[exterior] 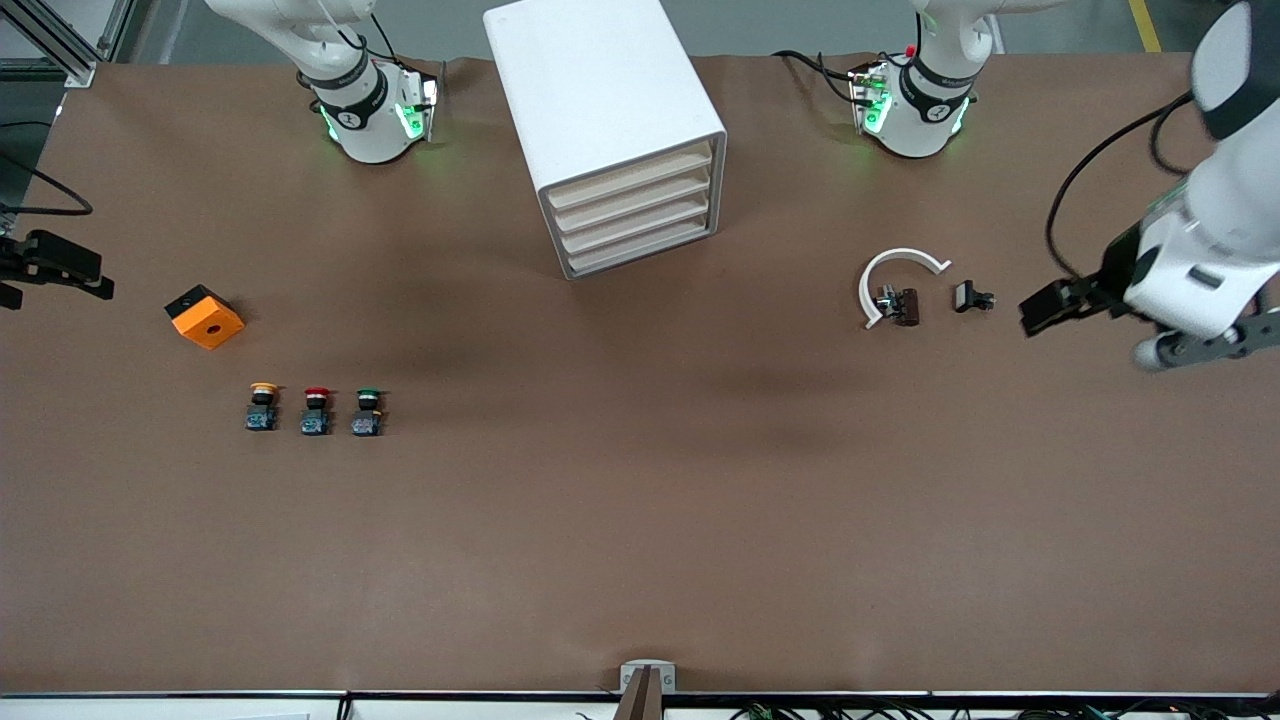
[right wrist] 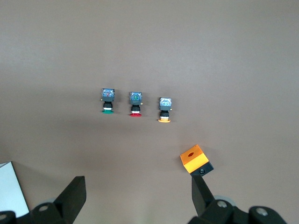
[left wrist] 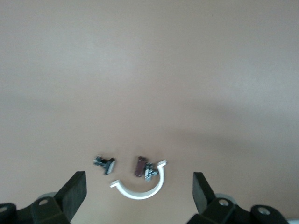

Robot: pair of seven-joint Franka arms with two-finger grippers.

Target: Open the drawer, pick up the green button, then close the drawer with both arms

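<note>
The white cabinet (exterior: pixel 600 110) stands at the robots' edge of the table, between the two bases, with all its beige-fronted drawers pushed in. The drawer (exterior: pixel 640 251) is the lowest one. The green-capped button (exterior: pixel 367 411) (right wrist: pixel 108 101) stands on the table toward the right arm's end, beside a red-capped one (exterior: pixel 316 410) and a yellow-capped one (exterior: pixel 262 407). My right gripper (exterior: pixel 85 275) (right wrist: pixel 138 191) hovers open and holds nothing at that end's edge. My left gripper (exterior: pixel 1040 310) (left wrist: pixel 139 186) hangs open with nothing in it at the left arm's end, beside a white half ring (exterior: pixel 895 278).
An orange box (exterior: pixel 204 317) (right wrist: pixel 196 158) lies between the right gripper and the buttons. Inside the half ring (left wrist: pixel 140 189) sits a small dark part (exterior: pixel 900 305), and another small black part (exterior: pixel 972 297) lies beside it. A corner of the cabinet (right wrist: pixel 11 191) shows in the right wrist view.
</note>
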